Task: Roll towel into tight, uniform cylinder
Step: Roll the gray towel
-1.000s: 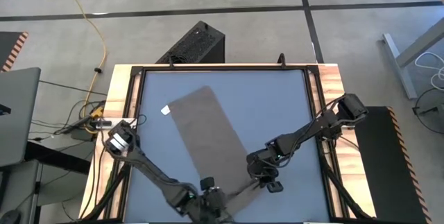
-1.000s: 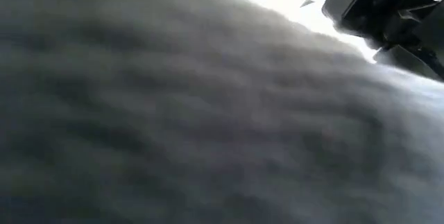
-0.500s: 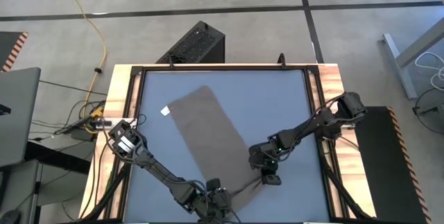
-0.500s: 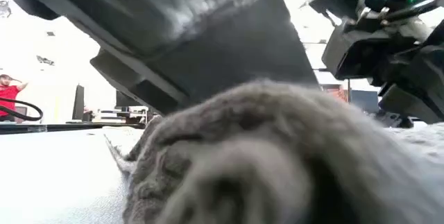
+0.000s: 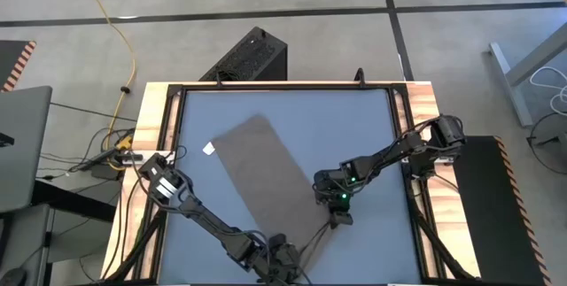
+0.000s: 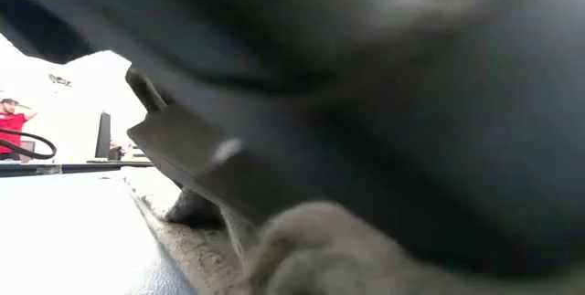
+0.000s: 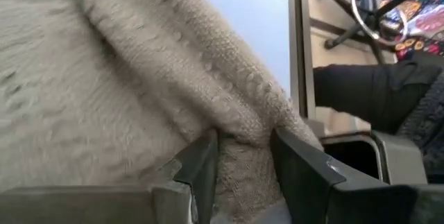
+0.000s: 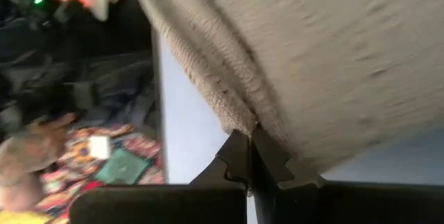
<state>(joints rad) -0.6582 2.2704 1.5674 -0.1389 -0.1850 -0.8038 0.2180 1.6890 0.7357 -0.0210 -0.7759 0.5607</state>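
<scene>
Looking down from the high camera, I see the towel (image 5: 266,180) spread flat and long on the blue tabletop (image 5: 354,135), lying on a diagonal, with its small white tag (image 5: 209,149) at the far end, well away from both hands. The near end of the towel is where my two hands work.

My left hand (image 5: 285,255) is at the near edge of the tabletop, at the near corner of the towel. In the left wrist camera its two fingers (image 7: 201,165) stand partly apart, and a thick fold of the towel (image 7: 139,78) sits between them; they have this fold in their grip, and the cloth goes up and away from the fingertips.

My right hand (image 5: 339,216) is just beside the other near corner, at the towel's side edge. In the right wrist camera its fingers (image 8: 239,156) are pressed fully together, and the hem of the towel (image 8: 312,57) is pinched at their tips, so the cloth hangs away from them.

The low camera is mostly covered by a dark part of an arm very close to it, with some towel (image 6: 311,249) under it. Far in the room behind, a person in red (image 6: 11,126) is standing
</scene>
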